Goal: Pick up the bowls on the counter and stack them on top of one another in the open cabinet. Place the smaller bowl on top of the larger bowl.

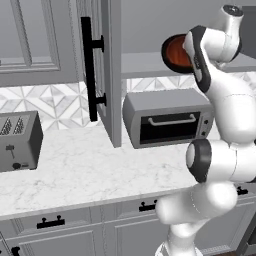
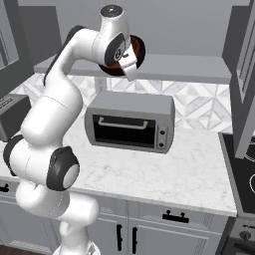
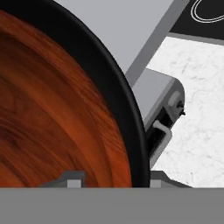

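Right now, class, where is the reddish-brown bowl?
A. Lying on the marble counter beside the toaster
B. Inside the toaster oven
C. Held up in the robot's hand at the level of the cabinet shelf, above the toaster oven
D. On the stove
C: the reddish-brown bowl is tilted in the hand by the cabinet shelf, above the toaster oven.

Base views flanking toaster oven (image 1: 167,117)
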Robot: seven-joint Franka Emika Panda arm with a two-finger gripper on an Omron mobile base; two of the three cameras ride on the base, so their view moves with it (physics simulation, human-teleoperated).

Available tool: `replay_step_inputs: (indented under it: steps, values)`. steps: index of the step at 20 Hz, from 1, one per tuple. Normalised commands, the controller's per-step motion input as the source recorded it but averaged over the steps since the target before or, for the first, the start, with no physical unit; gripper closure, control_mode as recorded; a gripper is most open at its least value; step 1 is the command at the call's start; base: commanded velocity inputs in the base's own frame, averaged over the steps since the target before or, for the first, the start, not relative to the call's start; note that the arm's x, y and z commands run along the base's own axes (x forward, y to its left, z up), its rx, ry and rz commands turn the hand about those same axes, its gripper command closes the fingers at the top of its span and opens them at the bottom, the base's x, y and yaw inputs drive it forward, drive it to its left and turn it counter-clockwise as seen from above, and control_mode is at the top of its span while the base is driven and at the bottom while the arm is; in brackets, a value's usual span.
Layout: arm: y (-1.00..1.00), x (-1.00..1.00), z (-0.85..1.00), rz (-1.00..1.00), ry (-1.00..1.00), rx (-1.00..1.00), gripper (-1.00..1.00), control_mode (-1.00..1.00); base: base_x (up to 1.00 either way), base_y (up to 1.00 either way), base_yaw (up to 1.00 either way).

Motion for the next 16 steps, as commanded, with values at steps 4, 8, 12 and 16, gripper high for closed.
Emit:
replay_step_inputs:
  steps: [4, 8, 12, 16]
  values:
    - [0.0, 0.9, 0.0, -0.07, 0.11, 0.08, 1.0, -1.0, 0.0, 0.0, 0.0]
    - [0.0, 0.87, 0.02, -0.07, 0.1, 0.08, 1.0, -1.0, 0.0, 0.0, 0.0]
    - [0.0, 0.89, 0.02, -0.09, 0.06, 0.04, 1.0, -1.0, 0.0, 0.0, 0.0]
    - [0.0, 0.52, 0.0, -0.04, 0.0, 0.0, -1.0, -1.0, 0.0, 0.0, 0.0]
